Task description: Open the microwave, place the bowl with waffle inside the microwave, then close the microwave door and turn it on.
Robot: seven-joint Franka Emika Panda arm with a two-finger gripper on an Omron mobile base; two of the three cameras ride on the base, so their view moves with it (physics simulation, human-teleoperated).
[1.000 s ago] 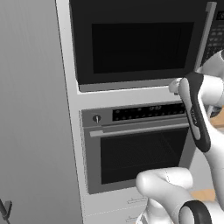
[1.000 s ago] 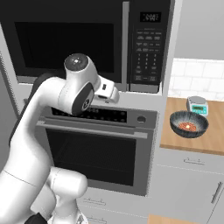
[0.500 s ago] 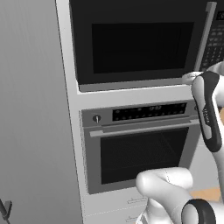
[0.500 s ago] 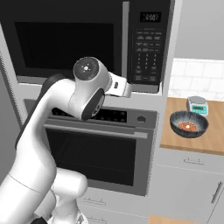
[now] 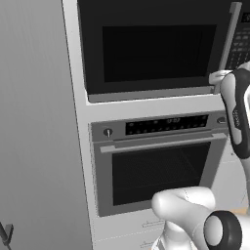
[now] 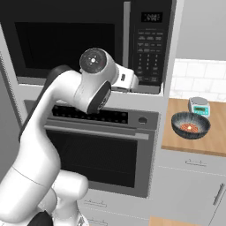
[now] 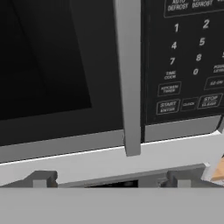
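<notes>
Change: over the last second the arm has swung to the right across the appliance stack, and the gripper (image 6: 132, 82) now sits at the lower end of the handle (image 7: 128, 74), just below the microwave (image 5: 156, 46).
Meaning: I judge this the approach for step 1, opening the door; nothing is grasped yet and every later step is still ahead.
Hand: empty; 2 grey finger tips (image 7: 41, 178) show spread wide apart, 1 on each side of the handle's line, so the jaws stand open.
Microwave door: the microwave door (image 7: 57, 65) is shut flush, a black panel with a dark window; its long grey vertical bar runs down the right edge, next to the keypad (image 7: 192, 57).
Keypad: digits and a START button are readable in the hand view; untouched.
Bowl: the bowl (image 6: 190, 125), small, round, dark grey with a reddish-brown waffle inside, rests on the wooden counter (image 6: 212, 143) right of the oven (image 6: 106, 150), about midway from the counter's front to its back, just in front of a small scale (image 6: 199, 106), well apart from the gripper.
Next: the fingers probably need to rise to straddle the bar before closing.
</notes>
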